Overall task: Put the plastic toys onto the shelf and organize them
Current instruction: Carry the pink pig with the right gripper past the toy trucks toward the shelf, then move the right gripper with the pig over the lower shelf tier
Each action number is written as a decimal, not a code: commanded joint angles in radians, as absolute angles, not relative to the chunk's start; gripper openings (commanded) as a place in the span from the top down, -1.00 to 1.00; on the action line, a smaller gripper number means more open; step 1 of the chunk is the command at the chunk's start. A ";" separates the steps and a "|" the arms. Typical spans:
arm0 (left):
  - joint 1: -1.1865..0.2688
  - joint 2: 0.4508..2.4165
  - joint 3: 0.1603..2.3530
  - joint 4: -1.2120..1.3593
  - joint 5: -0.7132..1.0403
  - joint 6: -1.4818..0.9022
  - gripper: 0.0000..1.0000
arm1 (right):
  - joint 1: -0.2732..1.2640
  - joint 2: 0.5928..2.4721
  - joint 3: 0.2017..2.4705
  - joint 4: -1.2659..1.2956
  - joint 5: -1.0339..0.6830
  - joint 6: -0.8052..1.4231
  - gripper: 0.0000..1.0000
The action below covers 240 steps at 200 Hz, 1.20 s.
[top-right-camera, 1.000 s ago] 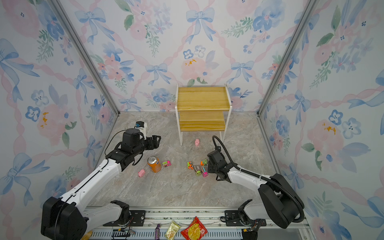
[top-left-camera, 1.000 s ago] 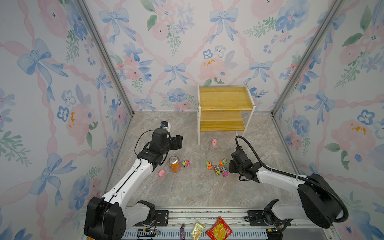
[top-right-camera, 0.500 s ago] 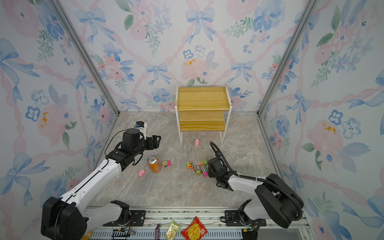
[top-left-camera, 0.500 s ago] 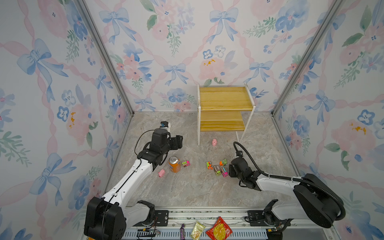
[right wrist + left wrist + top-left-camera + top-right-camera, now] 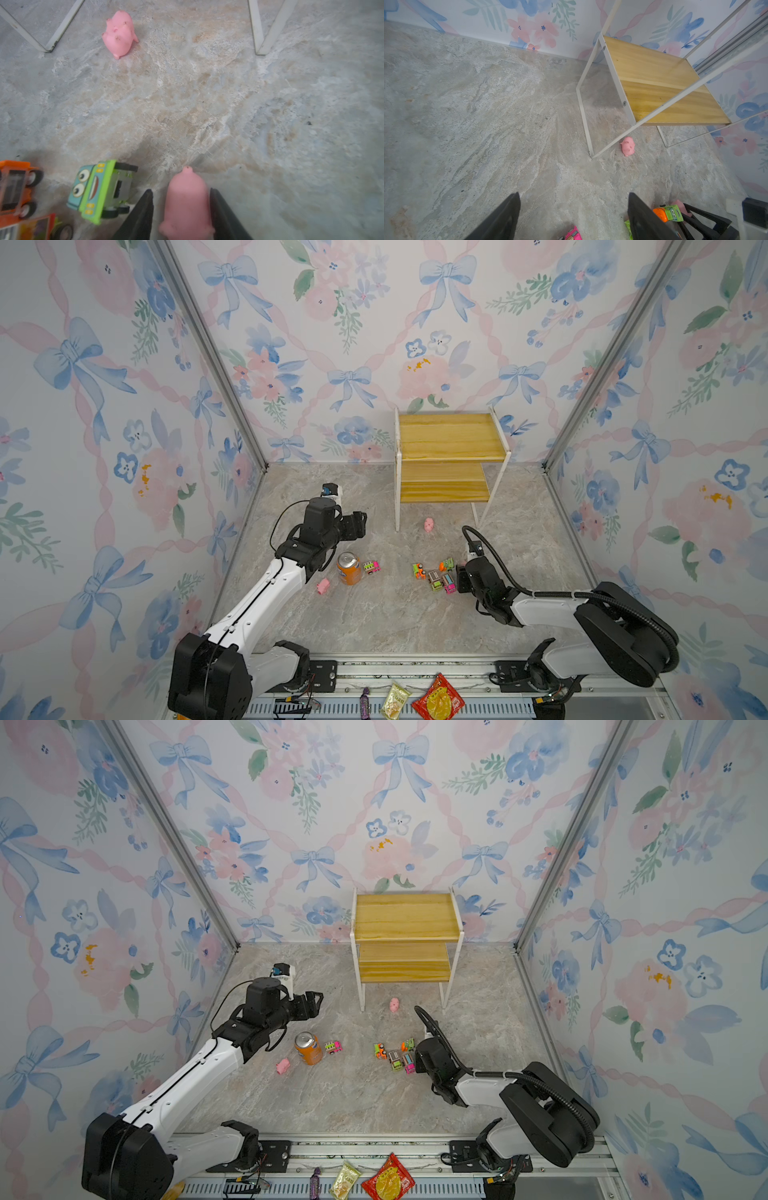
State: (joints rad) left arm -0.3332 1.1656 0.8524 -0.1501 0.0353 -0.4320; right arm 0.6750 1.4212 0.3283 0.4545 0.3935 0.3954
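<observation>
The shelf (image 5: pixel 449 439) stands against the back wall with both yellow boards bare. One pink pig (image 5: pixel 187 199) lies on the floor between the fingers of my right gripper (image 5: pixel 180 190). One finger touches it and a thin gap shows at the other. That gripper (image 5: pixel 459 578) sits low beside a cluster of toy trucks (image 5: pixel 435 580), with the green truck (image 5: pixel 97 189) closest. A second pig (image 5: pixel 429 524) lies before the shelf legs. A third pig (image 5: pixel 323 585) and a pink truck (image 5: pixel 371 567) flank the orange can (image 5: pixel 348 568). My left gripper (image 5: pixel 361 524) hovers open and empty.
The orange soda can stands upright under my left forearm. Snack packets (image 5: pixel 438 701) lie on the front rail outside the floor. The shelf's thin white legs (image 5: pixel 257 41) stand just beyond the right gripper. Patterned walls close in three sides.
My right gripper has dropped lower and its jaws have narrowed around the pig beside the trucks. The left arm has not moved.
</observation>
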 commanded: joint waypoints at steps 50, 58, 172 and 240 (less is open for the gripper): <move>-0.337 1.146 0.836 -0.129 0.042 -0.438 -0.65 | 0.668 1.382 0.322 0.461 0.390 0.379 0.41; -0.337 1.144 0.836 -0.129 0.044 -0.439 -0.65 | 0.667 1.351 0.324 0.434 0.393 0.377 0.42; -0.341 1.116 0.834 -0.126 0.057 -0.439 -0.65 | 0.600 1.024 0.594 0.031 0.281 0.415 0.44; -0.342 1.107 0.836 -0.127 0.068 -0.439 -0.65 | 0.583 1.185 0.842 -0.034 0.201 0.486 0.45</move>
